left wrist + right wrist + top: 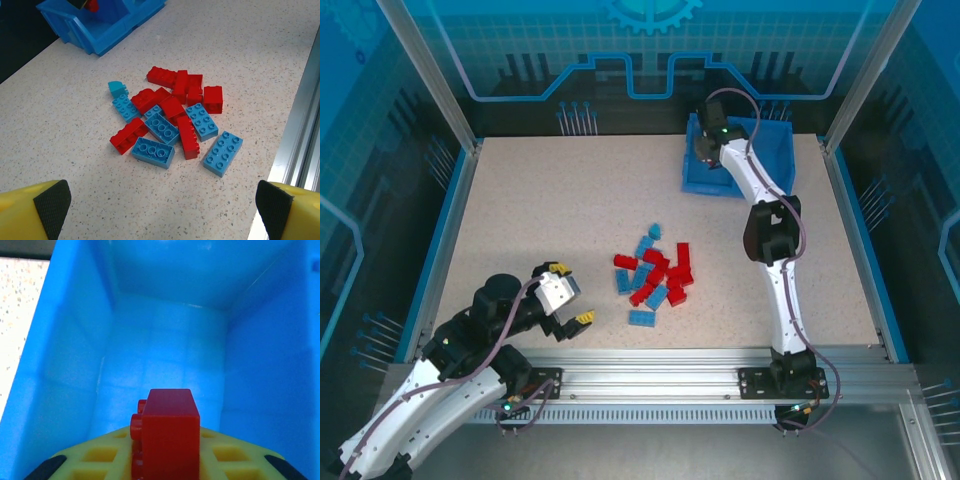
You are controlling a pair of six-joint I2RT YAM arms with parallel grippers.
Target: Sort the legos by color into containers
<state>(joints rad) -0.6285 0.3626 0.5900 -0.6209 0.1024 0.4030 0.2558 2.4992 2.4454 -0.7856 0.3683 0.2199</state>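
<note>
**Speckled bench, red brick held inside the blue bin**

Blue wall panels [650, 60] printed with circuit-like lines and a gear emblem [652, 10] close in the work cell. Below them lies a pale speckled bench [520, 220] with an aluminium rail [670, 365] along its near edge.

At the far right of the bench stands the blue bin [775, 140]. The right gripper [705, 150] reaches down into its left-hand compartment, as the overhead view shows it. From the right wrist camera, the compartment's blue walls [70, 365] rise on both sides. The right gripper [165, 465] has its yellow fingers [100, 460] pressed against a red brick [167, 435] from either side. The brick stands up between them, studs facing left.

The rest of the bricks sit in a loose pile [655, 275] near the middle of the bench, well apart from the bin. Red and light blue ones are mixed together, some lying on top of others. A small light blue piece with a rounded top [117, 89] sits at the pile's far edge.

The left gripper [572, 293] is well above the bench at the near left, pointed toward the pile. Its black-padded fingers [50, 205] are spread wide apart with nothing between them.
</note>
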